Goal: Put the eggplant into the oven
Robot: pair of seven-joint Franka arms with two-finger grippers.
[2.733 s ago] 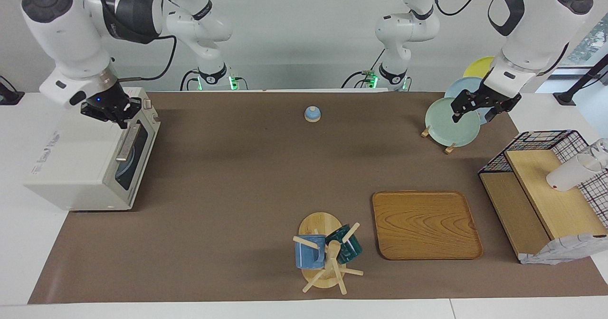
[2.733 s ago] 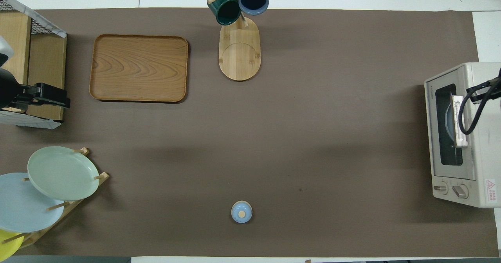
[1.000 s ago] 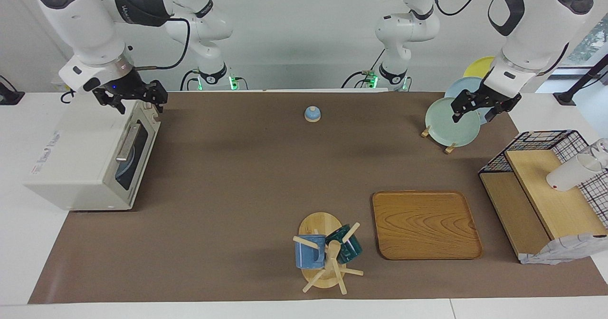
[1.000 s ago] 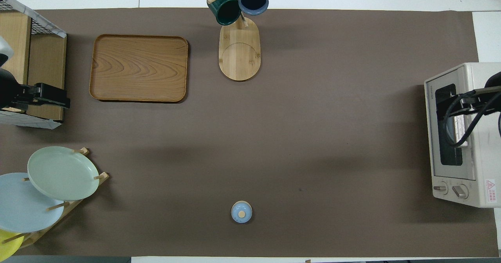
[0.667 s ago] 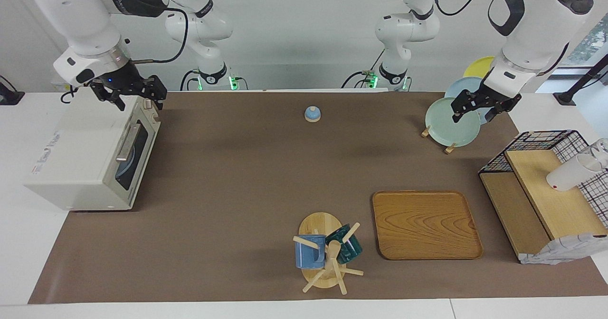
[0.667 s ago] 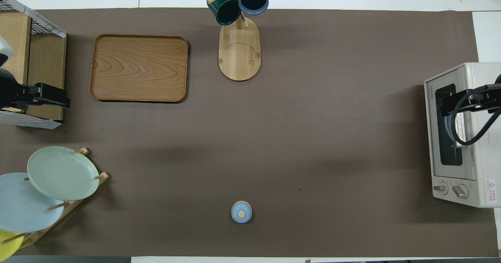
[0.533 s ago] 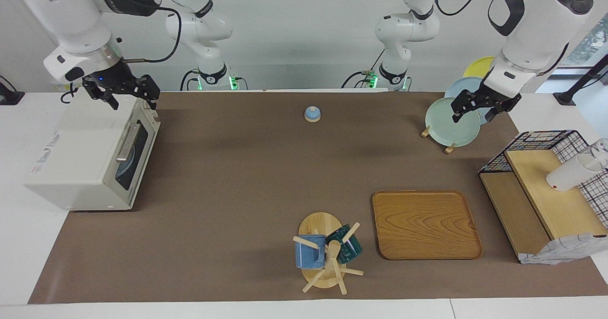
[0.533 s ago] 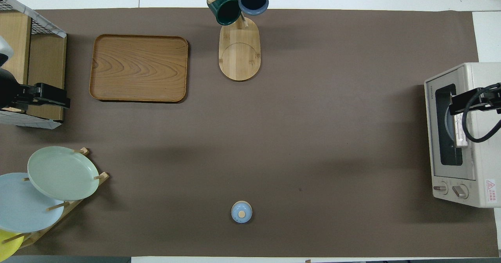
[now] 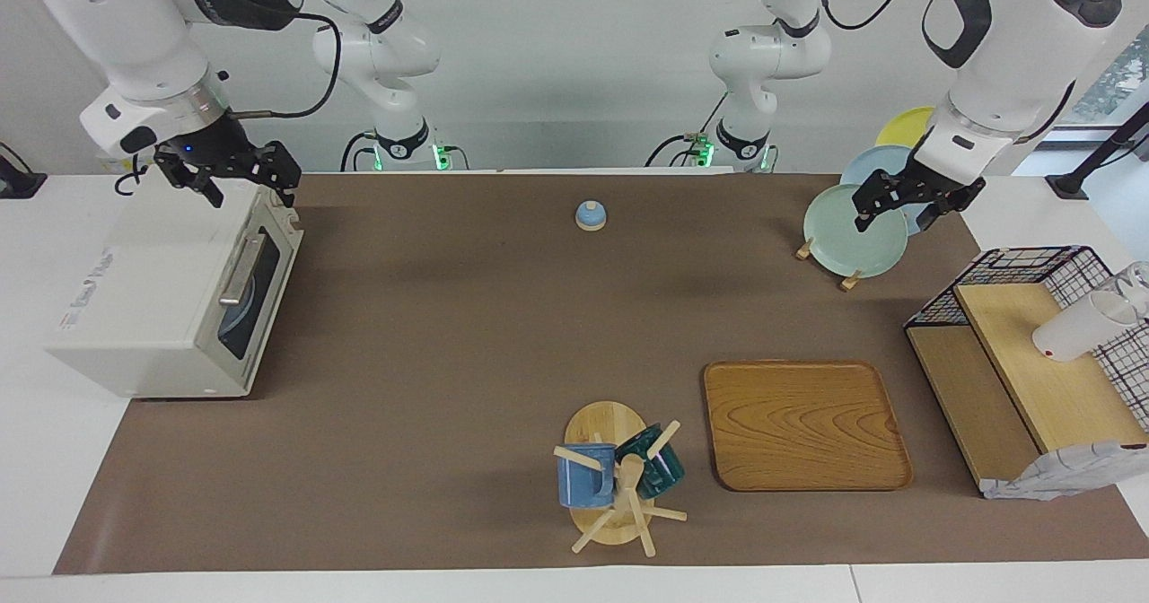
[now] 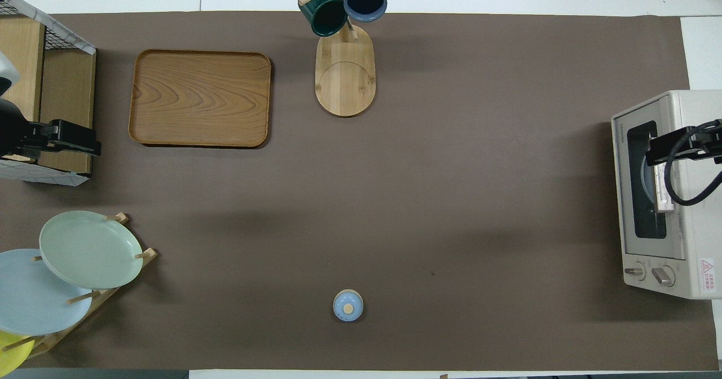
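I count one oven (image 9: 171,293) at the right arm's end of the tabletop, door closed; I cannot find the eggplant. Right gripper (image 9: 238,177) hangs over the oven's top, jaws spread, empty. Left gripper (image 9: 908,204) waits near three plates (image 9: 848,242), released. Only the overhead view shows the oven's two knobs (image 10: 648,273); neither view shows both arms whole.
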